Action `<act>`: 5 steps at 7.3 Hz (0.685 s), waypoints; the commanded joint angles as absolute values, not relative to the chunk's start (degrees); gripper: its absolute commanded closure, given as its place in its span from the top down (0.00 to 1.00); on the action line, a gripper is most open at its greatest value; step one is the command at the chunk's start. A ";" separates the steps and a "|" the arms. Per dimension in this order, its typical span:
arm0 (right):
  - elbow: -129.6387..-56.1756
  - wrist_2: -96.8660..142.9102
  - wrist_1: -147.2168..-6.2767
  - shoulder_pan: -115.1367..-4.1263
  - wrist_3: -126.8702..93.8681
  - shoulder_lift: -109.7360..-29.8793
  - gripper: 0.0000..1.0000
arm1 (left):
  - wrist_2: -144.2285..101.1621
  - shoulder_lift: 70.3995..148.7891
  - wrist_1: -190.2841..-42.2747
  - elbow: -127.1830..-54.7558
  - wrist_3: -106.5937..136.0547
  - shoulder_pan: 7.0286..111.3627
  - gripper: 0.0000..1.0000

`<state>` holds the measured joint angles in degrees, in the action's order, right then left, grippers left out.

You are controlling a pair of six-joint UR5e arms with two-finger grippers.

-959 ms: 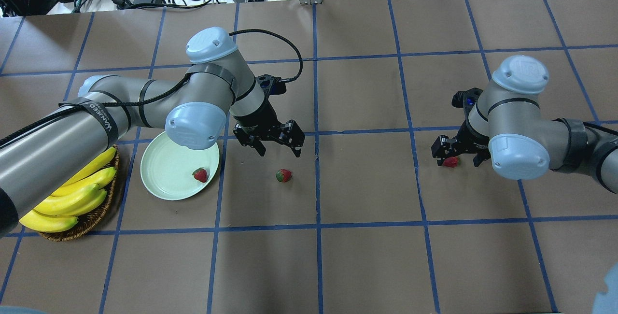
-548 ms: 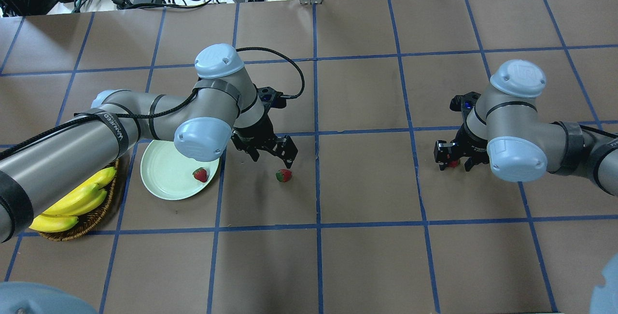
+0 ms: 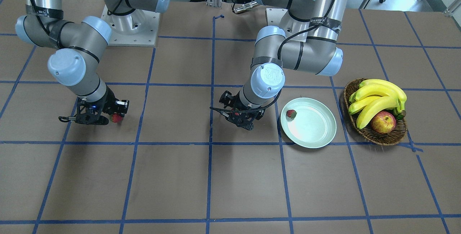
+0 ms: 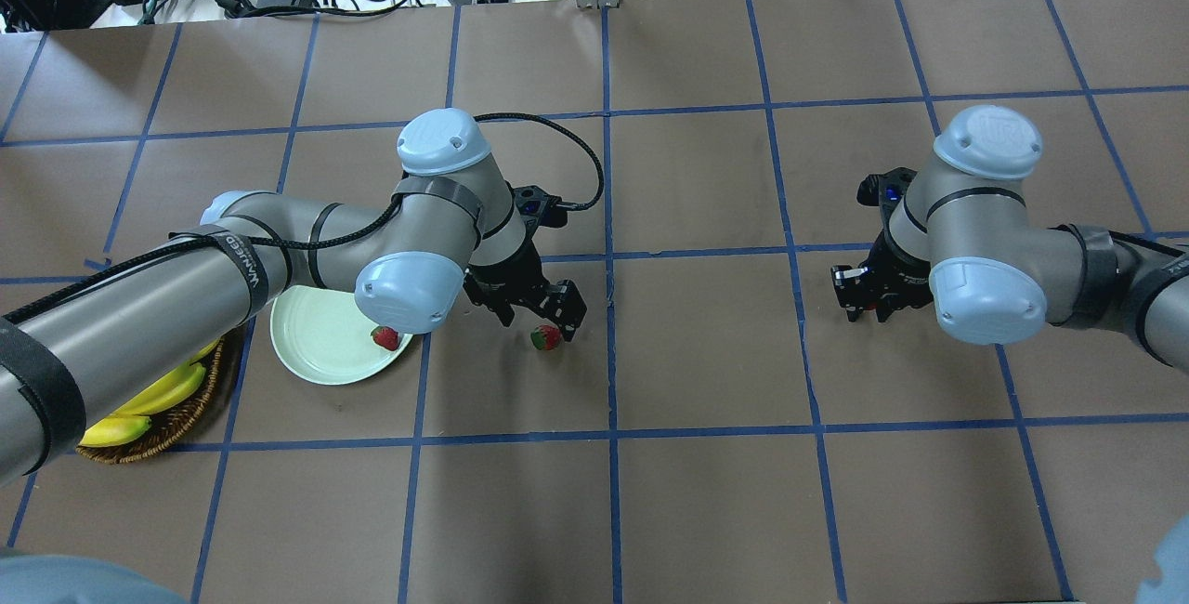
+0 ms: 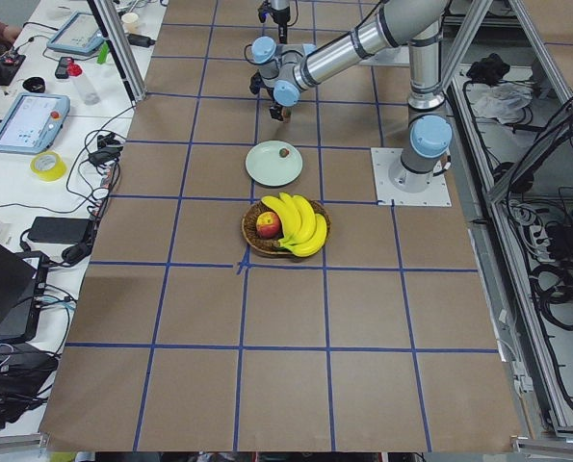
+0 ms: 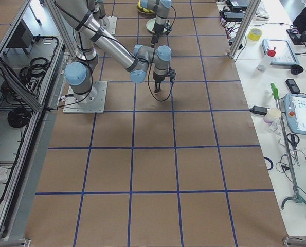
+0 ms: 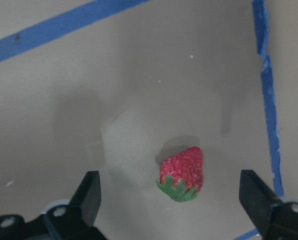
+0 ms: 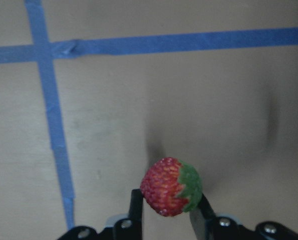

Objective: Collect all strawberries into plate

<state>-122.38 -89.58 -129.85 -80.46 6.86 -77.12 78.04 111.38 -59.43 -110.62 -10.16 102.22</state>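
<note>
— Three to find, I'm told. Where does each one sit on your screens?

— I have the first berry (image 4: 385, 337) lying in the plate (image 4: 316, 348), close to the rim on the side facing the middle of the tabletop (image 4: 706, 492). The second berry (image 7: 182, 172) lies flat on the tabletop near the plate, outside it. The third berry (image 8: 170, 186) is well apart from both, over on the right arm's side.

— What is your left pincer doing?

— My left pincer (image 4: 537, 314) hangs low over the second berry, spread wide, with one finger on each side and a clear gap to the fruit on both. It grips nothing. On my wrist view the berry's green cap points toward the bottom of the picture.

— And the other arm?

— My right pincer (image 4: 870, 305) is clamped on the third berry, which is squeezed between both fingertips with its cap turned sideways. I cannot tell whether that berry is clear of the tabletop.

— Anything else near the plate?

— A wicker basket (image 3: 376, 136) stands just beside it, on the side away from the second berry. It holds bananas (image 3: 378, 93) and an apple (image 3: 383, 122).
</note>
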 commanded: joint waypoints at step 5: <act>-110.21 -79.55 -118.21 -92.64 -14.58 -76.64 0.00 | 78.22 111.18 -59.24 -111.89 -10.02 102.48 0.00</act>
<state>-110.61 -81.60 -118.44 -92.14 -12.12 -76.79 78.22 111.38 -59.46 -112.00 -10.09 102.48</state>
